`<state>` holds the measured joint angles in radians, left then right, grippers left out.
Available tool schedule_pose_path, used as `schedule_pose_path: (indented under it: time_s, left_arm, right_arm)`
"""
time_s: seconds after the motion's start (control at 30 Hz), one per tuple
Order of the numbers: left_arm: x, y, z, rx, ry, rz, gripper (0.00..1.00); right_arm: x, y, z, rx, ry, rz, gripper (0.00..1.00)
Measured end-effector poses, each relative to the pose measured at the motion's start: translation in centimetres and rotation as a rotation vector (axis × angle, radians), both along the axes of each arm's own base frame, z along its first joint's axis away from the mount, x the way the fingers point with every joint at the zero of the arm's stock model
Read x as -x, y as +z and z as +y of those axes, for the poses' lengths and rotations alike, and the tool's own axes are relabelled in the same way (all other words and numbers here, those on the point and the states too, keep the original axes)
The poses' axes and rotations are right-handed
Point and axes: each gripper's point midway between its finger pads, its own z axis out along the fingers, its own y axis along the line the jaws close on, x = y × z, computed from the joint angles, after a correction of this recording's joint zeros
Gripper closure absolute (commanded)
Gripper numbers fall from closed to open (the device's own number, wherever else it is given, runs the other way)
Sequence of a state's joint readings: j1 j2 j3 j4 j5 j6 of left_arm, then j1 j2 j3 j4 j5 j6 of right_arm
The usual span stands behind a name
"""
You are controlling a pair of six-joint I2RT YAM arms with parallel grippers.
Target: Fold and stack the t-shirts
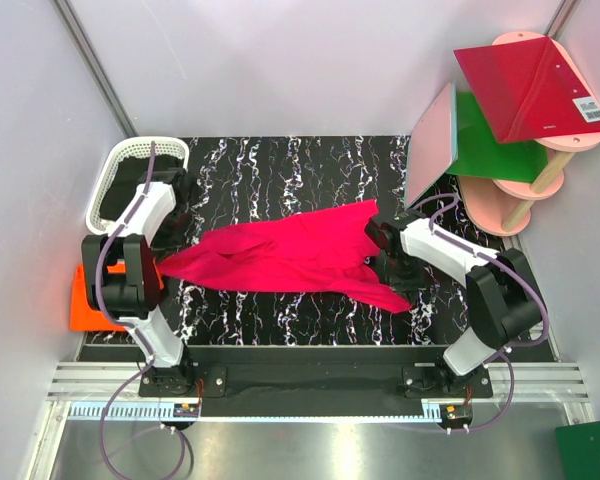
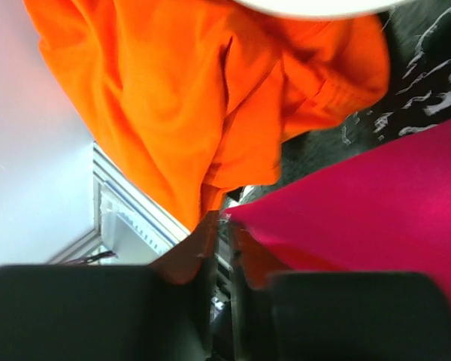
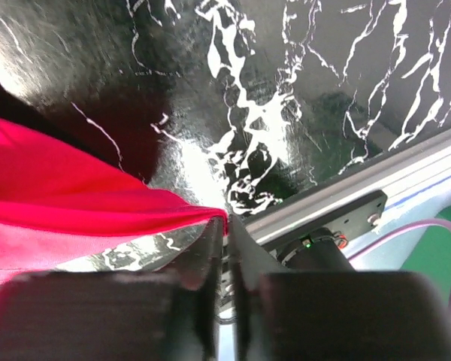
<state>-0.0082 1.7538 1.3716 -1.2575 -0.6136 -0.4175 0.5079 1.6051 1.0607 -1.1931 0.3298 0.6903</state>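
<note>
The black marbled table [image 1: 280, 160] carried the pink shirt [image 1: 280, 258], pulled out in a long band across its middle between the two arms. The orange shirt [image 1: 88, 305] lay bunched at the table's left edge, beside the left arm. A white basket [image 1: 102, 190] stood at the far left corner. The left gripper [image 2: 224, 226] pinched the pink shirt's left end, jaws nearly together on the cloth. The right gripper [image 3: 227, 226] nipped its right end likewise.
</note>
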Motion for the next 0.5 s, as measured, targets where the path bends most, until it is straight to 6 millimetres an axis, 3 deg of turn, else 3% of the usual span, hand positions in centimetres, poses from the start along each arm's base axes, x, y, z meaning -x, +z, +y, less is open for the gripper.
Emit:
schedule_pose_path:
  time_s: [0.03, 0.07, 0.1, 0.13, 0.27, 0.43, 0.5]
  left_arm:
    - [0.2, 0.0, 0.0, 0.003, 0.002, -0.001, 0.13]
    - [0.3, 0.1, 0.0, 0.008, 0.002, -0.002, 0.01]
    - [0.3, 0.2, -0.1, 0.013, 0.001, -0.009, 0.01]
    - [0.3, 0.4, -0.2, 0.019, 0.002, -0.019, 0.01]
    - [0.1, 1.9, -0.7, 0.054, -0.001, -0.111, 0.01]
    - [-0.2, 3.7, -1.9, 0.123, -0.022, -0.214, 0.01]
    - [-0.4, 3.6, -2.5, 0.148, -0.035, -0.226, 0.01]
  right_arm:
    - [0.1, 0.0, 0.0, 0.0, -0.001, 0.004, 0.47]
    - [0.2, 0.1, 0.0, -0.003, -0.004, 0.009, 0.37]
    - [0.2, 0.3, 0.2, -0.009, -0.005, 0.013, 0.19]
    - [0.1, 0.5, 0.3, -0.018, -0.001, 0.012, 0.15]
    - [-1.6, 3.2, 1.8, -0.103, 0.015, -0.08, 0.15]
    - [-5.2, 9.1, 3.8, -0.242, 0.039, -0.326, 0.21]
    - [-6.1, 9.9, 4.3, -0.269, 0.048, -0.377, 0.24]
